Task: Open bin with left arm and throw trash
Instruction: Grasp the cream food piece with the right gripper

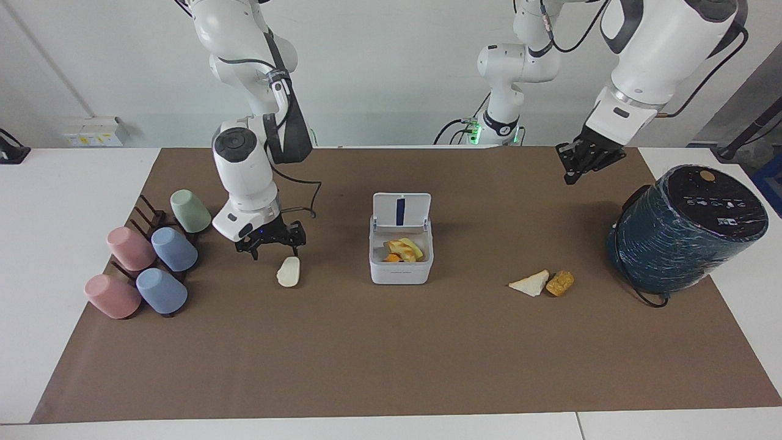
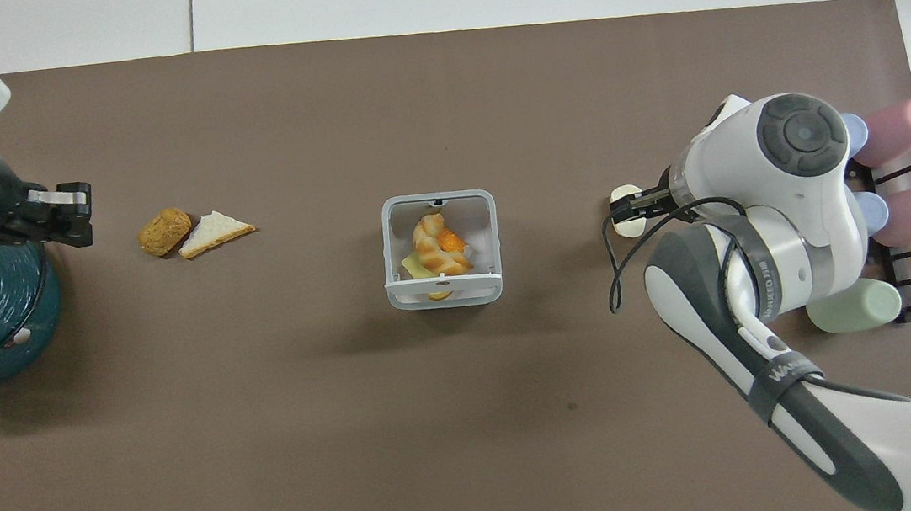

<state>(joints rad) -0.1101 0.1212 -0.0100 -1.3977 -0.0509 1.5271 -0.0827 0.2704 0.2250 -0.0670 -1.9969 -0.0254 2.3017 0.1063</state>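
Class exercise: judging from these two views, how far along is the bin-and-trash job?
Done: the small white square plastic bin stands open, scraps inside. In hand: the open right gripper is low above the cream oval lump. Left: that lump, the pale wedge and golden-brown chunk. The shut left gripper is still moving away, raised.
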